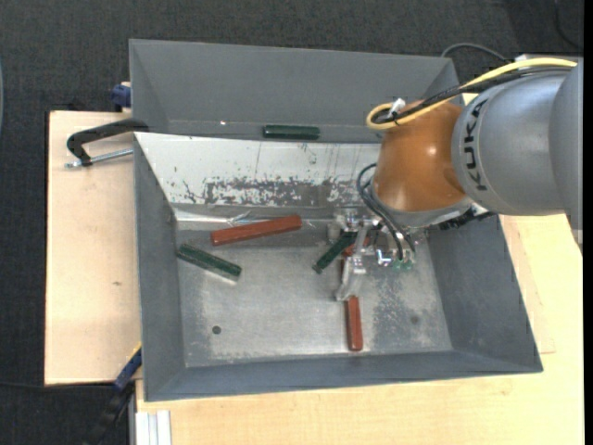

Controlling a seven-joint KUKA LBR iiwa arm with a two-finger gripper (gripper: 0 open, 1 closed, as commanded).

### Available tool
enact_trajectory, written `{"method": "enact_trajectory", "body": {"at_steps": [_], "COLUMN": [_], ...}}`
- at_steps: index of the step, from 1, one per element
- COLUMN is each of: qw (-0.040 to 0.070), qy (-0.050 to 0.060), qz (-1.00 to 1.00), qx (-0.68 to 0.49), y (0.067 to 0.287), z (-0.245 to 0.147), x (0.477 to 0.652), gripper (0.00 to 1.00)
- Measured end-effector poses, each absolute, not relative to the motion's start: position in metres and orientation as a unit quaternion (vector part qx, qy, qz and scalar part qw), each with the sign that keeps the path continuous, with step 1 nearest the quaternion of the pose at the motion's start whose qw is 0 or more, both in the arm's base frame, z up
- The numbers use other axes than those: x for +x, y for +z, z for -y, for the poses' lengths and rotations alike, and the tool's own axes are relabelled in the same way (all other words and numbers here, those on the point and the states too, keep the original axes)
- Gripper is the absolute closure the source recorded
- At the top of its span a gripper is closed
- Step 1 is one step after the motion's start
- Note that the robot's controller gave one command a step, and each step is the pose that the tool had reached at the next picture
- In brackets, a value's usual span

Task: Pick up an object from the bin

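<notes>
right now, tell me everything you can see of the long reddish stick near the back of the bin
The long reddish-brown stick is slim, straight, evenly coloured and matte, perhaps plastic or wax. It lies flat on the bin floor by the back wall, its right end slightly farther back. Nothing appears to touch it: a dark green stick lies apart at its lower left, the gripper apart to its right.

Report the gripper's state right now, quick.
Gripper: cannot be told whether open or closed. It is down over the bin floor, right of centre, next to a dark green stick, with a red stick just in front.
</notes>
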State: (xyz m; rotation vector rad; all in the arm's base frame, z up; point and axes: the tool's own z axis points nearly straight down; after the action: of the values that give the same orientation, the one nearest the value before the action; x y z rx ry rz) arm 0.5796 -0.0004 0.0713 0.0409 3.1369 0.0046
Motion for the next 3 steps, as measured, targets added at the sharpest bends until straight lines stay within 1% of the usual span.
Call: {"method": "enact_trajectory", "body": {"at_steps": [1, 2, 3], "qw": [0.001, 0.001, 0.001], "qy": [0.001, 0.001, 0.001], "qz": [-1.000, -1.000, -1.000], "qx": [-0.031, -0.031, -0.031], "y": [0.0945, 0.0944, 0.0944], "z": [0.0191, 0.0191, 0.0191], "x": [0.5790, 0.5789, 0.5789], "gripper": [1.00, 0.00, 0.00]}}
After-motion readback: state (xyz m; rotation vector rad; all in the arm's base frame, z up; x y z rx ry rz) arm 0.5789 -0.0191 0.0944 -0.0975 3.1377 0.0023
